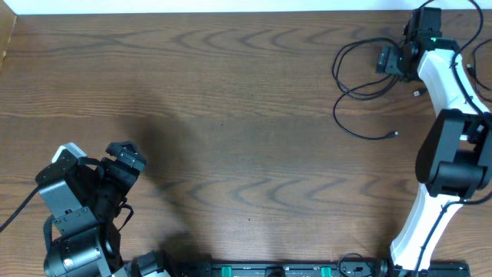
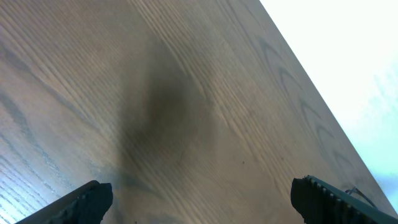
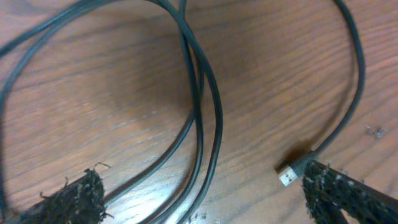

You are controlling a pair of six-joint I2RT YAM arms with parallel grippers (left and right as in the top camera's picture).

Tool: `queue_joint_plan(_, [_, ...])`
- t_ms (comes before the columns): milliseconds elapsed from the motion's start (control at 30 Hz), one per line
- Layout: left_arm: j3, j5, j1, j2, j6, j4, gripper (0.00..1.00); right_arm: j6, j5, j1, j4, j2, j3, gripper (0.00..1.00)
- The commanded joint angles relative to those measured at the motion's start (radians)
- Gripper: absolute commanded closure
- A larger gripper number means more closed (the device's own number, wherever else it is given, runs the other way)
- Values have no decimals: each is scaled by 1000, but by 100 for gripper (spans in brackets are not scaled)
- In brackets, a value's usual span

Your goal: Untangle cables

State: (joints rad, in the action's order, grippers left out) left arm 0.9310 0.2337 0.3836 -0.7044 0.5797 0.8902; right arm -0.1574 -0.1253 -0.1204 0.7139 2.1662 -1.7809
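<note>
Thin black cables (image 1: 335, 68) lie in loose overlapping loops on the wooden table (image 1: 231, 92) at the far right. One strand ends in a small plug (image 1: 395, 134). My right gripper (image 1: 384, 60) hovers over the loops, open. In the right wrist view, its fingertips (image 3: 81, 196) stand wide apart with three cable strands (image 3: 214, 124) lying on the wood between them, held by nothing. A silver-tipped plug (image 3: 288, 175) rests right beside the right finger. My left gripper (image 1: 127, 154) is at the near left, far from the cables, open (image 2: 202, 196) over bare wood.
The white right arm (image 1: 442, 85) runs along the table's right edge down to its base at the front. The left arm's base (image 1: 73, 223) fills the near left corner. A black rail (image 1: 292, 269) lines the front edge.
</note>
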Motion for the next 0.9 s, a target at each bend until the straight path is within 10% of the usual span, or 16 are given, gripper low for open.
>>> queue_joint_plan(0, [27, -7, 4, 0, 5, 0, 4, -71, 5, 5, 26, -142, -21, 1])
queue_joint_plan(400, [27, -7, 4, 0, 5, 0, 4, -625, 62, 88, 648, -262, 76, 1])
queue_joint_plan(867, [27, -7, 4, 0, 5, 0, 4, -967, 210, 235, 201, -262, 562, 5])
